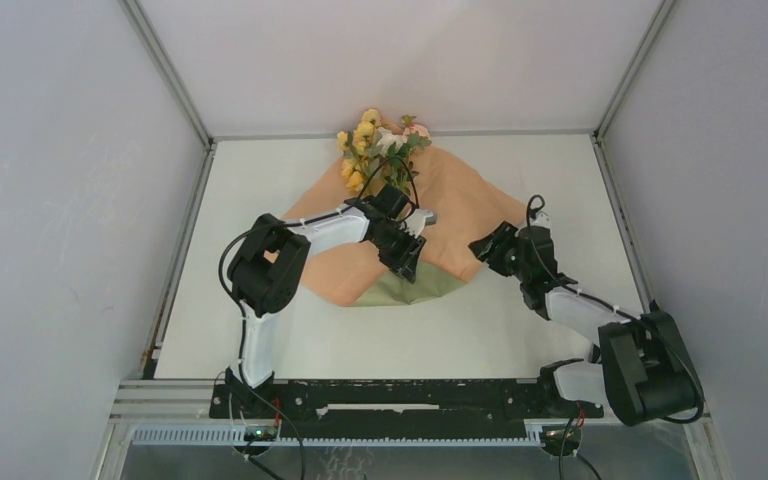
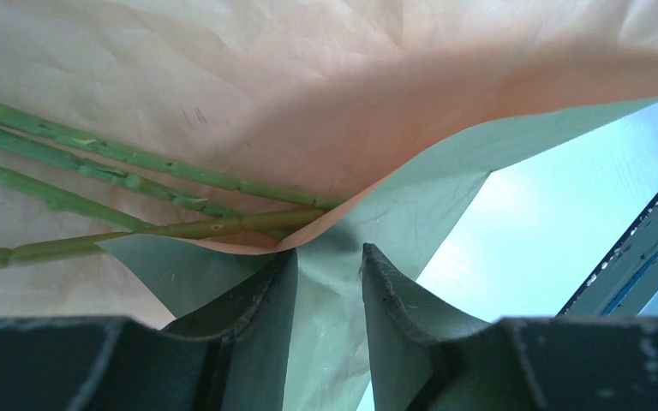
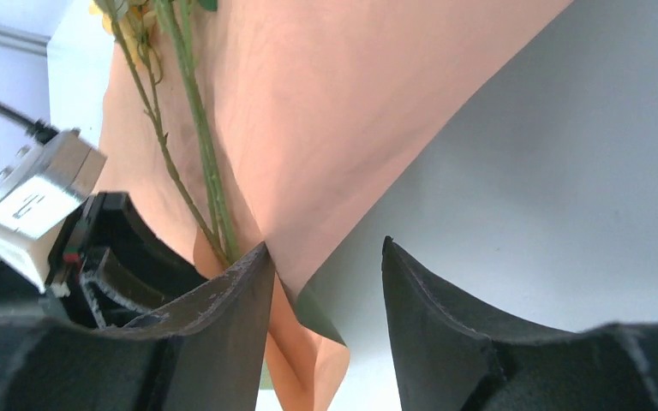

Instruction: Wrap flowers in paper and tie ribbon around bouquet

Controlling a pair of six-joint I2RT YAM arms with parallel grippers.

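Two grippers are seen at the paper (image 1: 460, 215), peach side up under the flowers (image 1: 378, 150) mid-table: the left gripper (image 2: 329, 287) is part open at its folded near edge, the right gripper (image 3: 326, 282) parted beside it.

Left hand (image 1: 407, 262) part open at paper (image 1: 460, 205); right hand (image 1: 482, 250) parted, both arms reaching inward.
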